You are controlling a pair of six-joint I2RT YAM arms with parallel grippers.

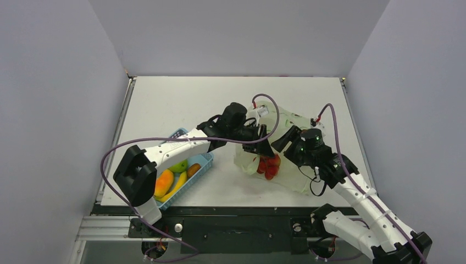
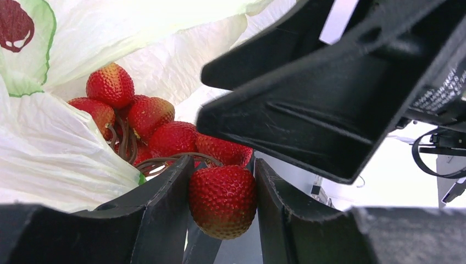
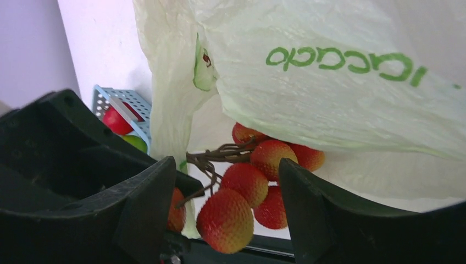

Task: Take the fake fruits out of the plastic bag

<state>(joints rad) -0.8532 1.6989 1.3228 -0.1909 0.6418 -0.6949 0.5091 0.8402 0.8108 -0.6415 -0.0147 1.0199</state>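
The pale yellow-green plastic bag (image 1: pixel 299 125) lies crumpled right of the table's middle. A red-pink berry cluster (image 1: pixel 268 165) on brown stems pokes out of its near-left opening. My left gripper (image 2: pixel 222 204) is shut on one berry (image 2: pixel 222 192) of the cluster, the other berries (image 2: pixel 145 115) behind it against the bag (image 2: pixel 55 154). My right gripper (image 3: pixel 226 204) is open just beside the left one, its fingers on either side of the hanging berries (image 3: pixel 250 184) with gaps to both, under the bag's printed film (image 3: pixel 329 82). A red apple (image 3: pixel 112 120) and a green fruit (image 1: pixel 178 166) lie in the basket.
The blue lattice basket (image 1: pixel 204 160) stands at the near left beside the left arm, holding an orange mango-like fruit (image 1: pixel 164 182) and a yellow banana (image 1: pixel 176 186). The right finger (image 2: pixel 329 99) fills the top right of the left wrist view. Grey walls stand along both table sides.
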